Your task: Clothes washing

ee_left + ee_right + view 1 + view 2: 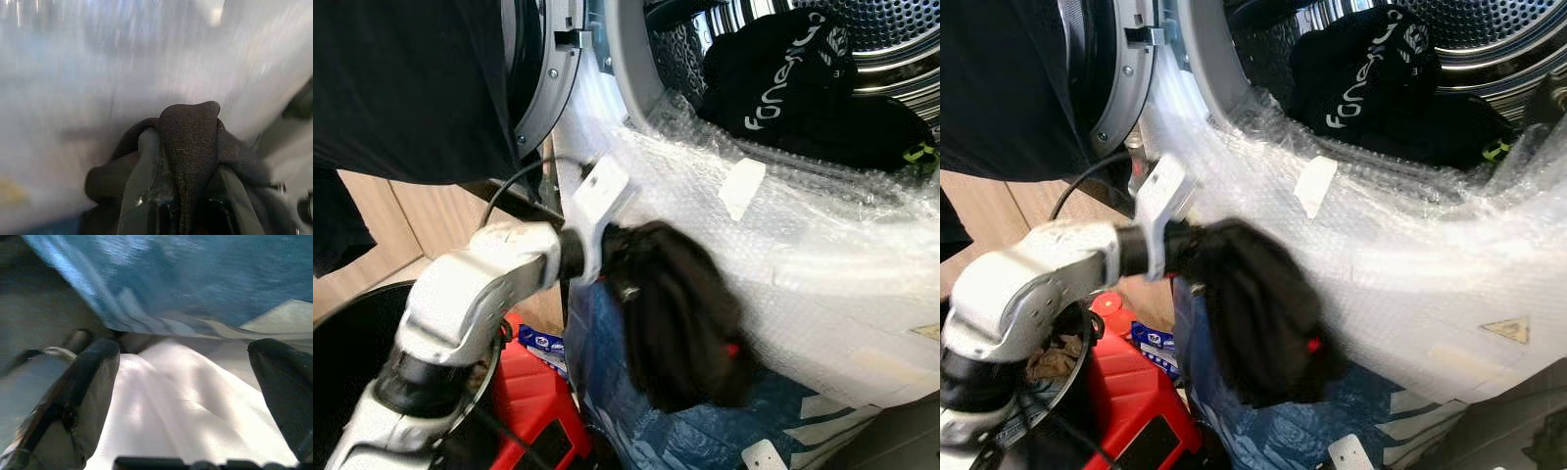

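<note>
Below the washing machine's drum opening (pixel 636 88), the left gripper (pixel 183 196) carries a bunched black garment (pixel 680 313), its two fingers pinched tight on a fold of the cloth that rises between them in the wrist view. The bundle hangs in front of the bubble wrap (pixel 822 235) that covers the machine's front, lower than the opening and to the door side of it. Gripping one fold rather than the whole bundle leaves most of the fabric drooping under the wrist, so the arm will likely need to lift well above the lip of the opening before pushing inward, or the loose end may catch on the plastic.

Inside the drum, a black garment with white lettering (pixel 783 88) already lies on the perforated steel wall (pixel 891 29), with a small yellow-green detail (pixel 920 152) at its far edge. The door (pixel 543 88) stands swung open beside the opening, which keeps the way in free. The wrap seems meant to protect the machine's front from the robot's arm.

Under the opening stands a blue bag (pixel 705 431), next to a red object (pixel 529 411). The right gripper (pixel 186 396) is spread wide, holding nothing, over pale cloth (pixel 186 406) with blue fabric beyond it; it looks placed low near the bag.
</note>
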